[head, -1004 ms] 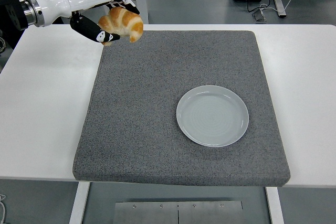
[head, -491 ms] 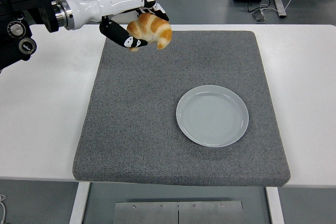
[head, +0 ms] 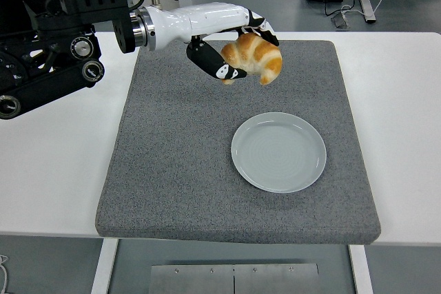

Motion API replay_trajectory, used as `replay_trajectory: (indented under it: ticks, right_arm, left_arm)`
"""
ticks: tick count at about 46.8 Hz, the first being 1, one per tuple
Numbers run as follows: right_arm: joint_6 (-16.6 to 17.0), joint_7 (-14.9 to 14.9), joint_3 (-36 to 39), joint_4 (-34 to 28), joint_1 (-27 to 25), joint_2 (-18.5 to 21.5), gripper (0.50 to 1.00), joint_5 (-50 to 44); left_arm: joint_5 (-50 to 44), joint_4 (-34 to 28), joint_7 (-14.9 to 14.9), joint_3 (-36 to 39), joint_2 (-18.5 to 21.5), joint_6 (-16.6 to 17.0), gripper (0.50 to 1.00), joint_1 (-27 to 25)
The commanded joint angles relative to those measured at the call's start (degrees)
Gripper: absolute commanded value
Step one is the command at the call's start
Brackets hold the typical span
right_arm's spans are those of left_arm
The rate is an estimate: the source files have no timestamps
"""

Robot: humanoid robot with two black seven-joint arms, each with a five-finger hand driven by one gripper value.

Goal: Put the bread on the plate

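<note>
Golden-brown croissant (head: 252, 58) now carried well in from the upper left of the frame, up above the grey mat (head: 179, 156), just up and left of the pale blue plate (head: 278, 151). Held by the left hand (head: 231, 49), fingers (head: 215, 68) curled round it underneath and behind. Roughly halfway done by the look of it: only a short way down and right to go, then lowering and release. Nothing lying between bread and plate. White table (head: 58, 149) bare round the mat. Right arm nowhere in view.
</note>
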Motion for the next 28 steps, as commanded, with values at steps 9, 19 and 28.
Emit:
replay_trajectory:
  ticks: [9, 19, 28]
  right_arm:
    - [0.0, 0.0, 0.0, -0.01, 0.01, 0.0, 1.0, -0.01]
    - [0.0, 0.0, 0.0, 0.08, 0.01, 0.0, 1.0, -0.01]
    - [0.0, 0.0, 0.0, -0.01, 0.01, 0.0, 1.0, -0.01]
  left_arm:
    - [0.6, 0.06, -0.01, -0.02, -3.92, 0.0, 0.666, 1.83]
    - [0.87, 0.15, -0.01, 0.41, -6.47, 0.0, 0.667, 3.33]
    - [0.95, 0.5, -0.01, 0.59, -7.7, 0.0, 0.667, 4.38]
